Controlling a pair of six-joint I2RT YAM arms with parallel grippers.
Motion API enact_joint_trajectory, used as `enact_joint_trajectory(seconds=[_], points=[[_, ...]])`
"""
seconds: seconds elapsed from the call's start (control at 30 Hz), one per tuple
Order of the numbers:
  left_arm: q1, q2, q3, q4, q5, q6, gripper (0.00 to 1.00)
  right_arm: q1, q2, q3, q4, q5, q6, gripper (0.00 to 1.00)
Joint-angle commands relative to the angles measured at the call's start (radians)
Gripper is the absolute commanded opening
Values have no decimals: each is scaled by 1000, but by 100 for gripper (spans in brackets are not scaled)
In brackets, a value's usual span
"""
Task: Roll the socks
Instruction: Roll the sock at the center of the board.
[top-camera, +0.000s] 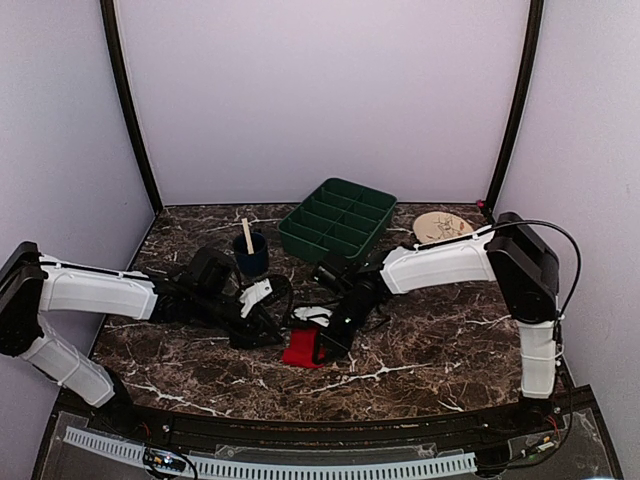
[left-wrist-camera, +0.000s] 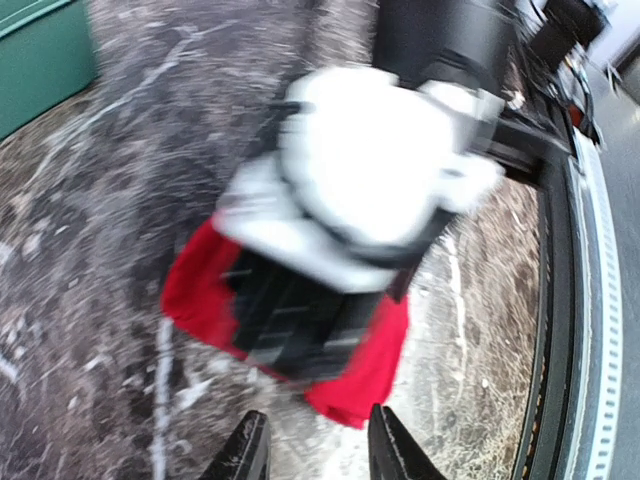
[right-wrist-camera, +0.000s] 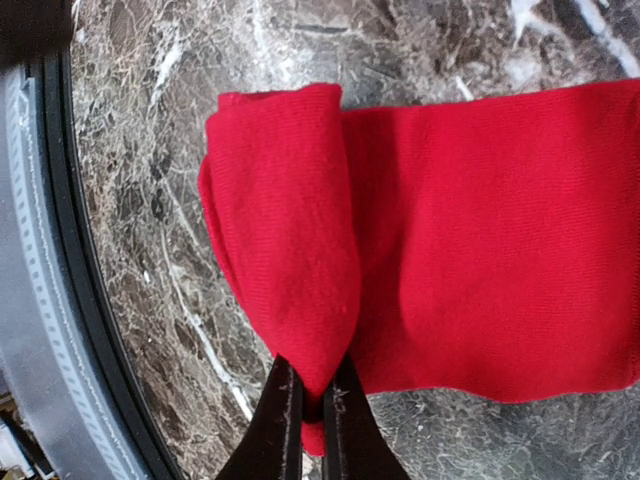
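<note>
Of the socks, a bright red one (top-camera: 298, 350) lies flat on the marble table, near the front middle. In the right wrist view this red sock (right-wrist-camera: 470, 240) has its end folded over into a thick roll (right-wrist-camera: 280, 220). My right gripper (right-wrist-camera: 312, 388) is shut on the edge of that roll. From the top, the right gripper (top-camera: 322, 343) sits on the sock. My left gripper (left-wrist-camera: 315, 438) is open with nothing between its fingers, just short of the sock's near corner (left-wrist-camera: 352, 398). In the top view the left gripper (top-camera: 272, 332) is to the left of the sock.
A green compartment tray (top-camera: 338, 218) stands at the back middle. A dark blue cup (top-camera: 251, 254) holding a wooden stick is to its left. A round wooden disc (top-camera: 441, 226) lies at the back right. The table's front edge rail (right-wrist-camera: 45, 300) runs close to the sock.
</note>
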Motion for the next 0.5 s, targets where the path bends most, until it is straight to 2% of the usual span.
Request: enact_joint_trajectory(seconds=[0.0,0.47], points=[[-64,-29,-13,12,-26,76,37,-19,31,48,-76,-110,-6,0],[-156,81,63,-85,-32,164,40,-30,47,49,-107,-165,-14,0]])
